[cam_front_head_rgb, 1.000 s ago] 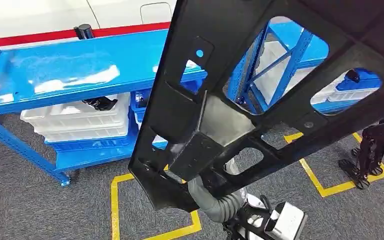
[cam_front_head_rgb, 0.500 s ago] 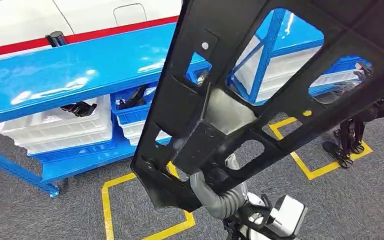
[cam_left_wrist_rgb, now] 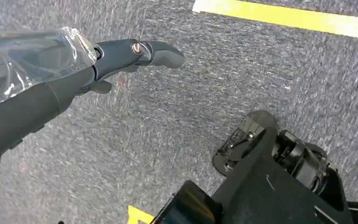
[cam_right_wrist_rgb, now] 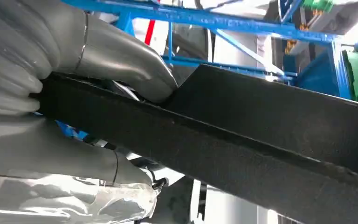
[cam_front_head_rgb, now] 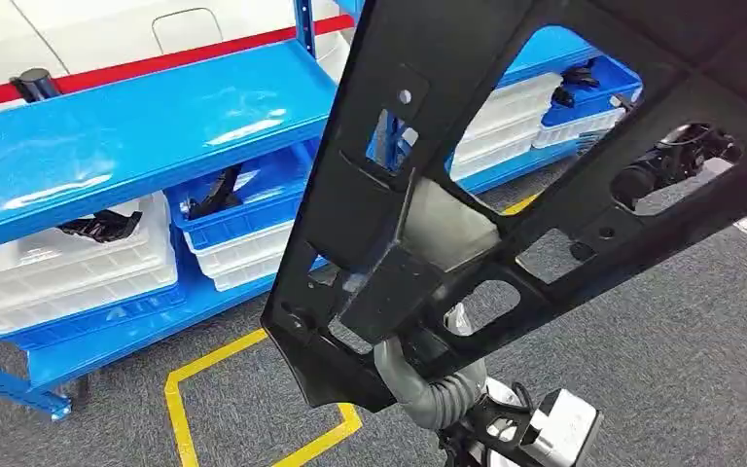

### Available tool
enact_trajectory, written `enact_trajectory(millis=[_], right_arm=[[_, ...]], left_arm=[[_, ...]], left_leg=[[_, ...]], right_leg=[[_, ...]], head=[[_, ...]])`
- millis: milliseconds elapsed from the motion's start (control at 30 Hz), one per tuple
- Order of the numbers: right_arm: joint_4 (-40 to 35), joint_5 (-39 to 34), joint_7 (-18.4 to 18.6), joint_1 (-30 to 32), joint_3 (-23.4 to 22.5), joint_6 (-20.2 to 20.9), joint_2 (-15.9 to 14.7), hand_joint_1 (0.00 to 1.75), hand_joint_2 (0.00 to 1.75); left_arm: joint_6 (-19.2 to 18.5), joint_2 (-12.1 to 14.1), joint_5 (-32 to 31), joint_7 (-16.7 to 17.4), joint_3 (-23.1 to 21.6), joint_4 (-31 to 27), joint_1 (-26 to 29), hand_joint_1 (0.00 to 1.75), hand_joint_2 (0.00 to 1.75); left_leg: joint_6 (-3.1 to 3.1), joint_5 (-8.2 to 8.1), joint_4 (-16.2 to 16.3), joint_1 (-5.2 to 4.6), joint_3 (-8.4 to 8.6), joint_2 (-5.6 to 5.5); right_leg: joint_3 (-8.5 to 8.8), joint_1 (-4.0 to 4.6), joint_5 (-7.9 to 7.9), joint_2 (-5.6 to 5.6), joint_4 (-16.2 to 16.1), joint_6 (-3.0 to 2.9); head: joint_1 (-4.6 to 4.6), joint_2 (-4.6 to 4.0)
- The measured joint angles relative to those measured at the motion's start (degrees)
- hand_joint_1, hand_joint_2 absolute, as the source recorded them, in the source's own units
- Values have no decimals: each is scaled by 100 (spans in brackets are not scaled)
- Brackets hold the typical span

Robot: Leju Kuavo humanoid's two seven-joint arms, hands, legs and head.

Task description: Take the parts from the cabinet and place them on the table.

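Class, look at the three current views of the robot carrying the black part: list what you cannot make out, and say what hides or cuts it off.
- Black part, head view: its upper and right ends run off the frame.
- Right hand, right wrist view: fingers behind the part are hidden by it.
- White bins, head view: dark contents too small to identify.
- Left hand, left wrist view: the part behind the bare finger is covered by the wrist's plastic wrap.

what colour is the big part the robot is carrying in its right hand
Black: the large frame part, gripped by the right hand, shows best in the head view.
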Motion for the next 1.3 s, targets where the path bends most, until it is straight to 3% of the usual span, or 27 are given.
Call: enact_trajectory(millis=[67, 100, 133, 167, 233, 267, 300, 333, 400, 433, 467, 500, 567, 600, 633, 733, 767, 833, 900, 933, 967, 1000, 1067, 1100, 1133, 1167, 1300], right_arm=[[-7, 26, 0, 0, -2, -20, -2, 175, 175], [-26, 75, 2, 1, -4, -39, -2, 175, 175], [-50, 125, 11, -5, -4, -55, -4, 175, 175], [-74, 188, 15, 15, -4, -81, -4, 175, 175], [-101, 262, 24, 90, -4, -118, -22, 175, 175], [-120, 313, 35, 119, -4, -142, -26, 175, 175], [-153, 358, 39, 130, -7, -160, -35, 175, 175], [-162, 391, 42, 131, -4, -173, -35, 175, 175], [-195, 476, 44, 163, -4, -208, -39, 175, 175], [-199, 503, 53, 201, -4, -223, -39, 175, 175], [-203, 522, 68, 236, -4, -240, -42, 175, 175], [-212, 546, 79, 258, -4, -247, -42, 175, 175], [-251, 560, 83, 278, -4, -275, -42, 175, 175], [-273, 564, 85, 284, -4, -278, -42, 175, 175], [-286, 566, 85, 289, -4, -280, -42, 175, 175], [-326, 586, 103, 346, -2, -295, -46, 175, 175], [-339, 588, 103, 357, -4, -302, -52, 175, 175], [-358, 601, 103, 373, -7, -319, -66, 175, 175], [-361, 597, 103, 394, -6, -321, -68, 175, 175], [-361, 594, 103, 411, -4, -323, -70, 175, 175], [-361, 594, 105, 435, -4, -328, -74, 175, 175], [-361, 594, 107, 454, -4, -328, -76, 175, 175], [-361, 594, 109, 462, -4, -330, -79, 175, 175], [-365, 594, 109, 462, -4, -330, -79, 175, 175], [-365, 595, 109, 458, -4, -332, -81, 175, 175], [-374, 597, 109, 465, -4, -334, -81, 175, 175], [-387, 592, 109, 497, -7, -337, -83, 175, 175]], left_arm=[[0, 0, -2, 0, 0, 0, 0, 0, 175], [0, 0, -4, 7, 0, 0, 2, 0, 175], [0, 0, -4, 15, 0, 0, 7, 0, 175], [0, 0, -2, 18, 0, 0, 12, 0, 175], [0, 4, 0, 20, 0, 0, 10, 0, 175], [0, 7, 2, 20, 0, 2, 6, 0, 175], [0, 9, 4, 20, 0, 0, 4, 0, 175], [0, 9, 11, 17, 0, 0, 8, 0, 175], [7, 9, 15, 4, 15, 0, -35, 0, 175], [7, 9, 15, 7, 22, 0, -63, 0, 175], [7, 9, 13, 15, 28, 0, -73, 0, 175], [7, 9, 11, 22, 31, 0, -68, 0, 175], [2, 9, 9, 58, 28, 0, -48, 0, 175], [-4, 11, 2, 68, 28, 2, -24, 0, 175], [-4, 13, 4, 81, 28, 7, 2, 0, 175], [-13, 13, -2, 85, 28, 4, -5, 0, 175], [-20, -7, -9, 103, 28, 4, -10, 0, 175], [-20, -9, -11, 120, 31, 7, -20, 0, 175], [-22, -9, -11, 120, 31, 7, 12, 0, 175], [-28, -9, -11, 122, 31, 9, 14, 0, 175], [-37, -9, -13, 136, 31, 9, 11, 0, 175], [-53, -9, -15, 142, 31, 9, 8, 0, 175], [-74, -11, -30, 171, 31, 9, -2, 0, 175], [-79, -9, -35, 179, 31, 9, -3, 0, 175], [-79, -7, -37, 181, 31, 9, 0, 0, 175], [-79, -7, -44, 184, 28, 9, 1, 0, 175], [-79, -2, -52, 186, 28, 9, -6, 0, 175]], left_leg=[[-5, -2, 0, -13, 25, 124], [-11, -4, 1, -36, 40, 157], [-48, -28, 43, -91, 19, 202], [-73, -13, 39, -99, 3, 257], [-105, -16, 42, -101, 10, 377], [-153, -54, 71, -88, 3, 367], [-201, -189, 221, -54, -73, 121], [-225, -419, 563, -46, -212, -34], [-255, -893, 1587, -42, -652, -154], [-259, -1001, 1966, -41, -796, -173], [-254, -954, 2039, -41, -808, -181], [-243, -794, 1820, -41, -690, -190], [-208, -285, 853, -29, -216, -302], [-180, -66, 331, -13, 6, -537], [-154, -117, 156, -6, 57, -732], [-108, -146, 115, -25, 36, -605], [-60, -114, 79, 8, 44, -538], [16, -77, 57, 16, 72, -397], [34, -76, 59, 4, 57, -237], [34, -76, 61, 4, 48, -160], [33, -77, 61, 5, 45, -87], [28, -80, 62, 8, 50, -7], [2, -97, 62, 13, 74, 123], [-22, -111, 64, 10, 95, 167], [-64, -133, 70, -43, 104, 215], [-103, -148, 80, -57, 104, 254], [-222, -159, 68, -39, 123, 437]], right_leg=[[629, 9, 481, -154, -1095, -48], [891, 33, 589, -457, -1526, -87], [970, 100, 534, -541, -1756, -104], [909, 85, 541, -474, -1703, -157], [861, 85, 553, -351, -1696, -198], [863, 53, 589, -291, -1717, -253], [844, 39, 609, -241, -1716, -282], [827, 33, 625, -189, -1715, -309], [779, 38, 656, -67, -1710, -348], [768, 45, 668, -7, -1710, -356], [764, 47, 678, 77, -1708, -353], [764, 47, 684, 164, -1706, -346], [769, 45, 699, 337, -1693, -326], [757, 43, 706, 407, -1689, -314], [718, 91, 716, 480, -1656, -283], [599, 40, 792, 649, -1659, -179], [575, 62, 797, 698, -1652, -150], [420, 61, 495, 149, -1254, -86], [-29, 25, 29, 17, -269, -23], [-226, 8, -109, 12, 147, 2], [-316, -13, -120, 7, 329, 20], [-238, -32, 6, -8, 185, 35], [308, -53, 488, -128, -822, 40], [619, -52, 680, -358, -1368, 34], [731, 5, 611, -551, -1611, 9], [702, 8, 651, -443, -1609, -82], [641, 29, 673, -254, -1600, -216]], head=[[0, 0], [0, 0], [2, 0], [-17, 2], [-11, 0], [-7, 0], [-13, 0], [-18, 0], [-15, 0], [-17, 0], [-15, 0], [-17, 0], [-17, 0], [-17, 0], [-18, 0], [-15, 0], [-9, 0], [24, 0], [22, 0], [22, 0], [22, 0], [22, 0], [22, 0], [24, 0], [24, 0], [9, 0], [18, 0]])
